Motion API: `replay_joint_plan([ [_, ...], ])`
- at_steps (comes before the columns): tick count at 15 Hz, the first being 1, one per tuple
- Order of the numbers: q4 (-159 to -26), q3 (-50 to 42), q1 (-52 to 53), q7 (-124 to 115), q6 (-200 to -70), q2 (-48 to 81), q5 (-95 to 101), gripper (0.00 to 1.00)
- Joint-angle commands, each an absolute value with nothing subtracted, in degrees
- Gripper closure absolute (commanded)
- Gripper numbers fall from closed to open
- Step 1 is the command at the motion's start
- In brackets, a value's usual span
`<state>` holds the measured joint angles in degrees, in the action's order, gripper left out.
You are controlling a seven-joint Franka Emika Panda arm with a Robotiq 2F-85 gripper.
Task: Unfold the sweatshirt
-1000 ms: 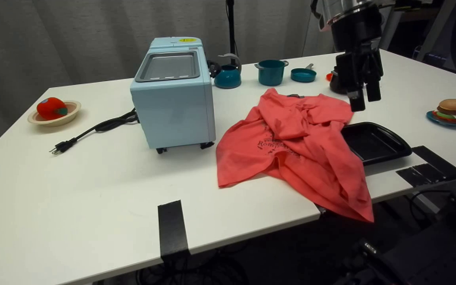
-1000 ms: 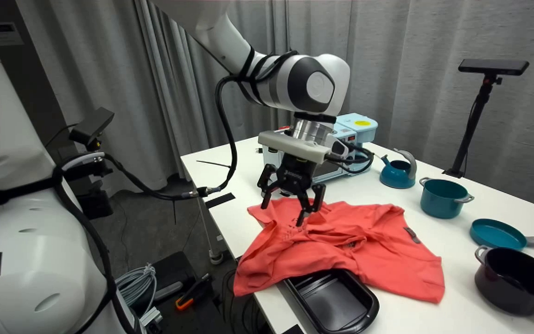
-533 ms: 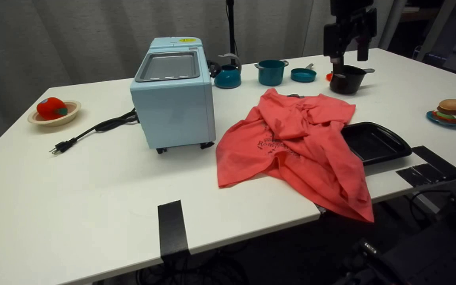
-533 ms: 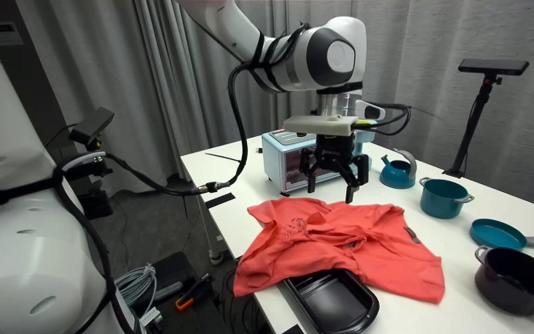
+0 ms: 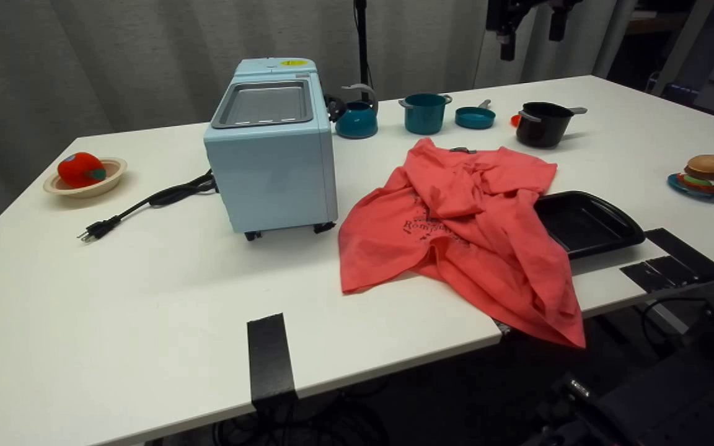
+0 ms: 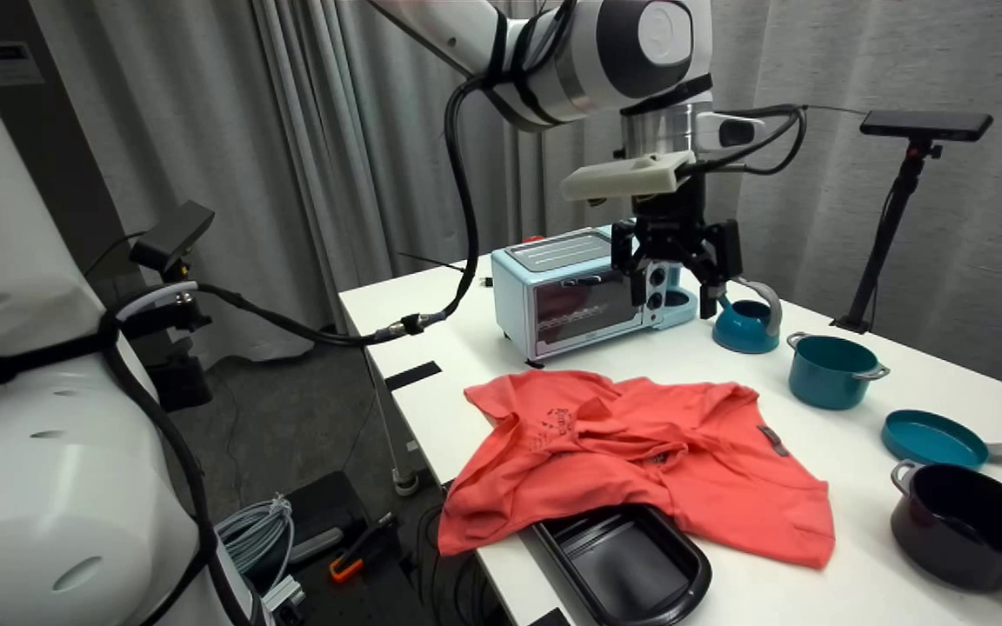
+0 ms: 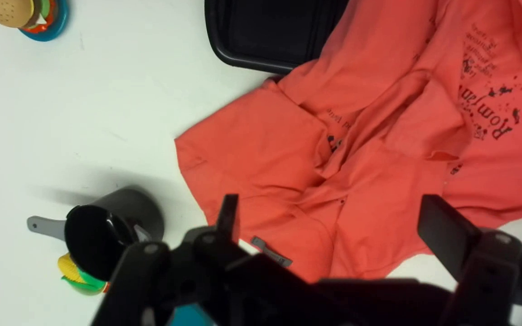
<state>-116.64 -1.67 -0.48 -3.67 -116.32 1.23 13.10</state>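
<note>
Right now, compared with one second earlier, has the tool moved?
Yes: in an exterior view, the tool has moved up and rightward in the image, judged against the toaster oven.

Robot arm point(image 6: 588, 65) and camera point(image 6: 925, 126) suggest a lab

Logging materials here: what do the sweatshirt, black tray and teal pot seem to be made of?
Sweatshirt: matt fabric, perhaps cotton knit, judging by its loose creases and limp hanging corner.
Black tray: probably coated metal, semi-gloss, with highlights along its rim; dark plastic isn't ruled out.
Teal pot: smooth, low-sheen, evenly coloured body; painted metal or plastic, I can't tell.
</note>
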Motion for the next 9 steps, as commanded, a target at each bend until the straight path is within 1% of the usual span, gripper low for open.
replay_joint_plan([
  [1,-114.7,-1.5,-0.6,-7.5,-116.4,0.1,13.9,0.00],
  [5,-113.8,-1.2,-0.4,-10.9,-116.4,-1.5,14.9,0.00],
  [6,-113.7,-1.3,-0.6,-8.7,-116.2,0.2,13.2,0.00],
  [9,-113.5,-1.2,-0.6,-9.5,-116.2,-0.7,13.3,0.00],
])
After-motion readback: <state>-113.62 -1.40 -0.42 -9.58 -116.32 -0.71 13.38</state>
